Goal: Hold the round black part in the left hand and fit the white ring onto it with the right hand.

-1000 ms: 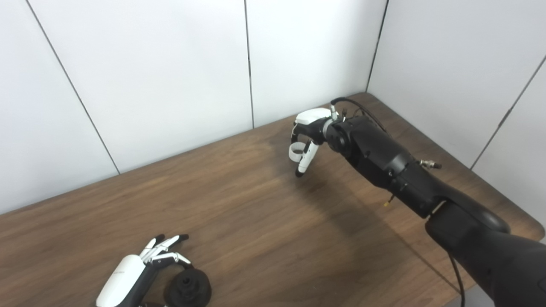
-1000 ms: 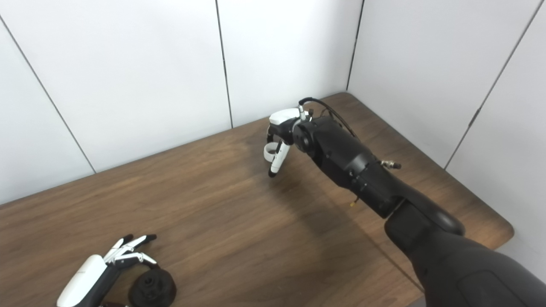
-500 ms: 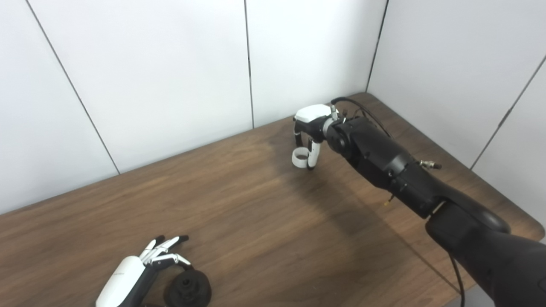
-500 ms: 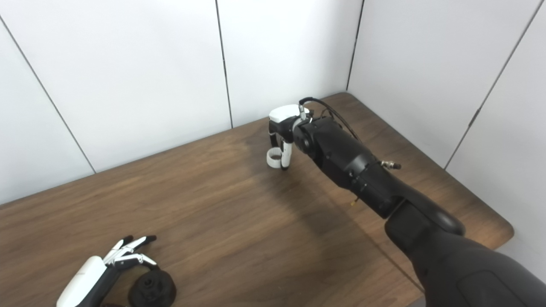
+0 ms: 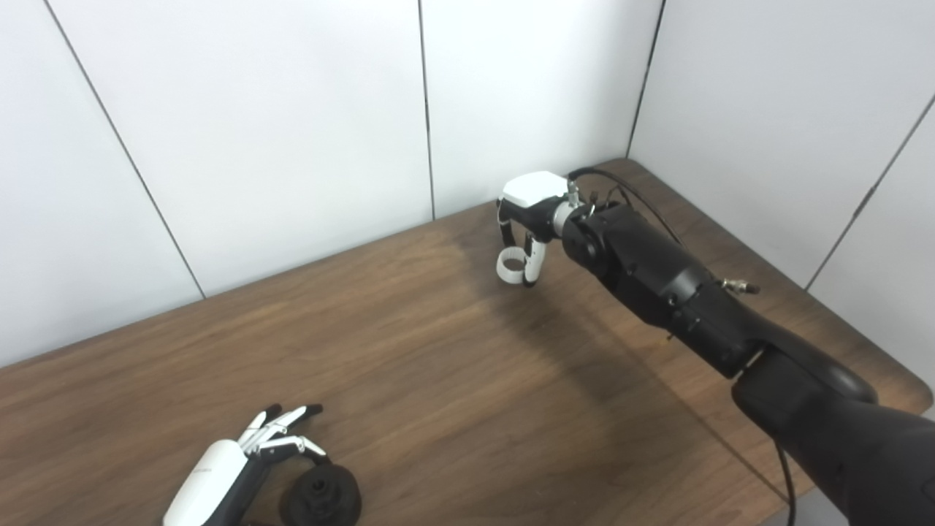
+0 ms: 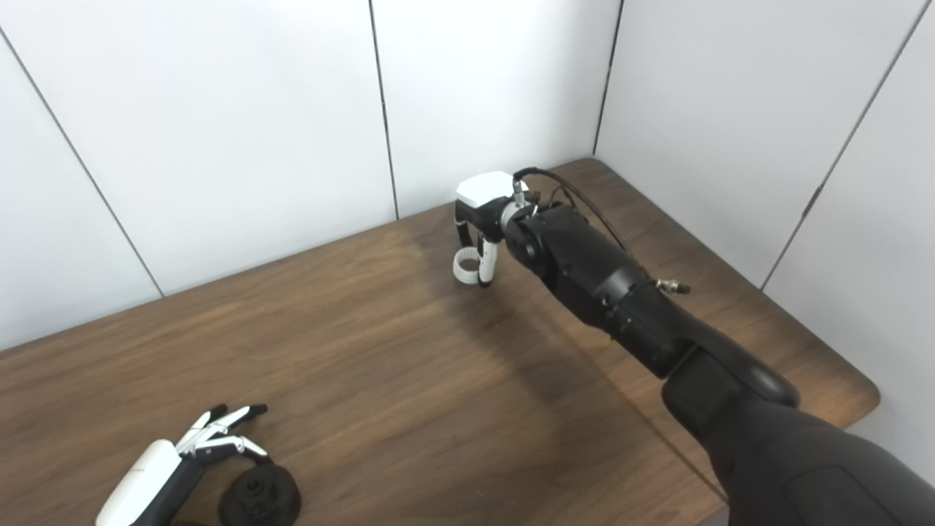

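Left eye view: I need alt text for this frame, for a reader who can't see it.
The right hand, reaching toward the far corner of a brown wooden table, pinches a small white ring in its fingers. At the near left edge, the left hand is beside the round black part, fingers spread, not clearly gripping it.

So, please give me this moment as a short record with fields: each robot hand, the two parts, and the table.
left robot hand: near edge of the table, fingers apart, beside the round black part, not clearly gripping it
right robot hand: far side, fingers pointing down, closed on the white ring
round black part: beside the left robot hand, near-left
white ring: held by the right robot hand, just above the table
table: brown wood, against white wall panels
fitting: not yet done; ring and black part far apart
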Robot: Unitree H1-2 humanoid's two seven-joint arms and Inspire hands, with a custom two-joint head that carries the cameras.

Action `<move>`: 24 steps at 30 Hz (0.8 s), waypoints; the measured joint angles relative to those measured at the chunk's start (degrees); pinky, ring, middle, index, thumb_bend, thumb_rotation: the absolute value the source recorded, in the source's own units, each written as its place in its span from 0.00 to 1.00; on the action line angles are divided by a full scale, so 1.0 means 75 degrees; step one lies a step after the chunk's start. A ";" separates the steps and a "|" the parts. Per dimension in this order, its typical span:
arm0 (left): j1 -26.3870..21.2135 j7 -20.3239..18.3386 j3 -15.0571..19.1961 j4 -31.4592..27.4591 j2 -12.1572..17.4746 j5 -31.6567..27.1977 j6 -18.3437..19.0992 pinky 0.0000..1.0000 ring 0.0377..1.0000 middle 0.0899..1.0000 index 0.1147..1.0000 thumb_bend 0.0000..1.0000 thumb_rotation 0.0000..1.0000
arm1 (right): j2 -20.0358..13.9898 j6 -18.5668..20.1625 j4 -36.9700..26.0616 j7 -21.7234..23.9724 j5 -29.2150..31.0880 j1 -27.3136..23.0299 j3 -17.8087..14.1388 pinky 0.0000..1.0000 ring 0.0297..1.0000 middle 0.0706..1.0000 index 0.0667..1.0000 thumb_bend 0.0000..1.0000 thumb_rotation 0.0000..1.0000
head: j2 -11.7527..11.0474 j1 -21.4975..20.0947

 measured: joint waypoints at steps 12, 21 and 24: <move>-0.0063 -0.0010 0.0021 0.0034 -0.0048 0.0089 -0.0006 1.00 0.89 0.91 0.41 0.51 0.05 | -0.0034 -0.0283 -0.0611 -0.0157 0.0165 0.0168 -0.0206 1.00 1.00 0.92 0.44 0.51 0.13 | 0.0035 0.0327; -0.0306 -0.0017 0.0023 0.0236 -0.0316 0.0321 0.0055 1.00 0.90 0.91 0.41 0.51 0.04 | -0.0062 -0.0744 -0.1829 -0.0331 0.0308 0.0432 -0.0360 1.00 1.00 0.94 0.44 0.51 0.12 | 0.0105 0.0820; -0.0417 -0.0018 0.0027 0.0329 -0.0413 0.0359 0.0116 1.00 0.90 0.92 0.41 0.51 0.04 | -0.0059 -0.0820 -0.2280 -0.0286 0.0375 0.0631 -0.0450 1.00 1.00 0.94 0.44 0.51 0.13 | 0.0258 0.1020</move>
